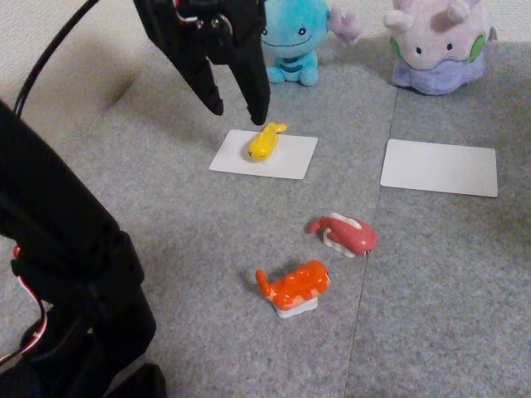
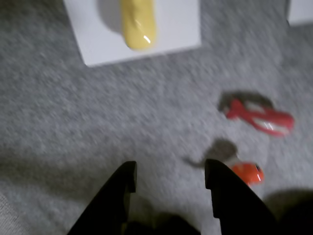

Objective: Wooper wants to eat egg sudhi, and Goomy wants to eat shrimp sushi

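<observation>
hovering slightly open and empty, the hand (image 1: 239, 109) hangs just beside egg sudhi (image 1: 265, 142).

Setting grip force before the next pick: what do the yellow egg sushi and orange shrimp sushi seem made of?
The egg sushi looks like hard, glossy plastic; a bright highlight shows on it in the wrist view. The shrimp sushi has the same smooth sheen, probably plastic or vinyl; hardness can't be confirmed.
</observation>
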Available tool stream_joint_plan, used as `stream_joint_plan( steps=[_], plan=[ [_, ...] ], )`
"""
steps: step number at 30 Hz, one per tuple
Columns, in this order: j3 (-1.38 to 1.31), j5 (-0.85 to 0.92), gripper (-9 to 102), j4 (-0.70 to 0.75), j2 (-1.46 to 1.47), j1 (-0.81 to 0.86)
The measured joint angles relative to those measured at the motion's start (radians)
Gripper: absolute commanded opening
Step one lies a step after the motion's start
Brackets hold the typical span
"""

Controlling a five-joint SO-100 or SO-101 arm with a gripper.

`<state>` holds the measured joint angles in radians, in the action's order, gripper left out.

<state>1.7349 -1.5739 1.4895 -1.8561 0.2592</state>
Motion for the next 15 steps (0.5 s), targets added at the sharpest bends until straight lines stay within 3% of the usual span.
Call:
stream_joint_plan(
  steps=[7,15],
  plan=[
    [0.000,0.129,17,0.146,-0.101,0.158],
    [0.000,0.275,17,0.187,-0.147,0.351]
  ],
)
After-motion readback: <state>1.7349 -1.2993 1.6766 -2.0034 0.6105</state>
